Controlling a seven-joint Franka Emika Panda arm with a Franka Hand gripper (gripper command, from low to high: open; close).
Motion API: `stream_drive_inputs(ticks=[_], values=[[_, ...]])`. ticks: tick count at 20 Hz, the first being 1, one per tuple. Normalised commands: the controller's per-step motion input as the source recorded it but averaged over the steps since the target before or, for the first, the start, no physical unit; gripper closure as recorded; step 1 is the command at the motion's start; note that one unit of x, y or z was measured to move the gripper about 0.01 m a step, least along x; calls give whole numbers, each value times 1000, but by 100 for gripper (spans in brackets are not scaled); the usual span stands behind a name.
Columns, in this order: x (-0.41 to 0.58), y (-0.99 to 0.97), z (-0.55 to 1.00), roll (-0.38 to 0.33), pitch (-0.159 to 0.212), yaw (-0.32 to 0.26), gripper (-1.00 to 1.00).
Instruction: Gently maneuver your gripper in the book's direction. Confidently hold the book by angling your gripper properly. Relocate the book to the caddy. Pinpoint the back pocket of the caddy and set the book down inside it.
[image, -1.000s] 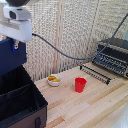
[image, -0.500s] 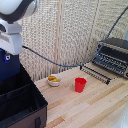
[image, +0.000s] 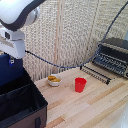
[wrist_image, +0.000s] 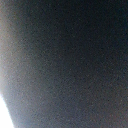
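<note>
White gripper is hanging at about ten o'clock in my exterior view, its block sitting right above the dark-blue book. The fingers are clamping the book, though they are not showing clearly. My wrist view is giving only a dark blur. The book is standing upright over the far side of the black caddy, which is filling the seven o'clock corner. I am seeing a red cup near centre on the wooden table, a small bowl just beside it toward ten o'clock, and a toaster oven at three o'clock.
</note>
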Motion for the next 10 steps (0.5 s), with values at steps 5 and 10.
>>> stream_drive_inputs(ticks=[5,10], values=[[209,-142,310,19,30,34,-100],[143,-462,441,84,-8,92,-100]])
